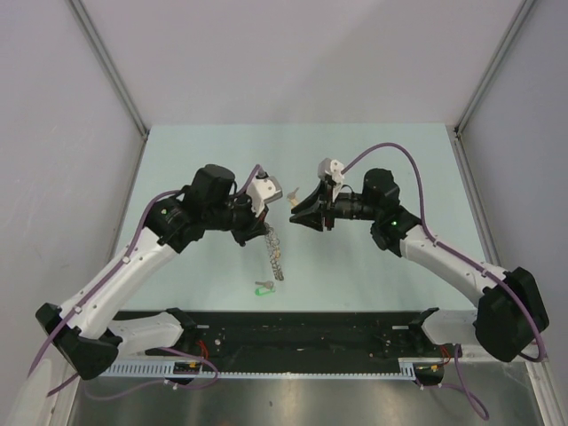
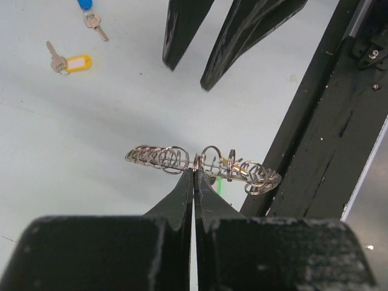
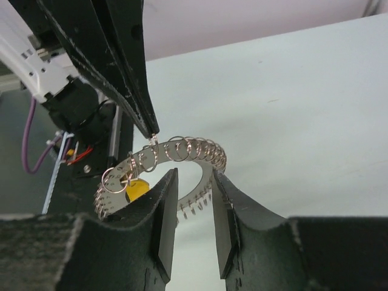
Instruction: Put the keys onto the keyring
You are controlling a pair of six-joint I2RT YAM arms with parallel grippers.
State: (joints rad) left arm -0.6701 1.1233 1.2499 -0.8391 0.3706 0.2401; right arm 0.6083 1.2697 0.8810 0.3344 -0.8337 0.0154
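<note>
**Asker:** What has your left pincer got?

**Me:** My left pincer point(image 2: 194, 174) is closed right down. Its two black, wedge-shaped fingers are pressed flat together with only a hairline seam between them. The tips nip the thin wire of the keyring point(image 2: 163, 157), which is up off the table point(image 1: 373, 151). From above, it dangles from that pincer as a narrow grey, bristly strand.

**Asker:** What does the ring look like close up?

**Me:** It is a curved hoop of bright silver wire, crowded with small round wire loops that overlap like a loose coil. From my left wrist it runs almost edge-on across the fingertips. From my right wrist it arcs like a fringed crescent.

**Asker:** And your right pincer?

**Me:** My right pincer point(image 3: 194, 177) stands partly open, with a clear gap between its matte black, flat-faced fingers. It grips nothing. One end of the ring's arc shows beyond the fingertips, but I cannot tell whether the loops touch either finger.

**Asker:** Where are the keys?

**Me:** Three lie flat on the smooth, pale green tabletop, apart from the ring. The yellow-tagged key point(image 2: 70, 62) has a short silver blade and a rounded, glossy plastic tag with a white window. The blue-tagged key point(image 2: 91, 16) is just beyond it, half cut off by the frame edge. The green-tagged key point(image 1: 264, 286) lies below the hanging ring, near the black rail point(image 2: 321, 133) at my base.
</note>
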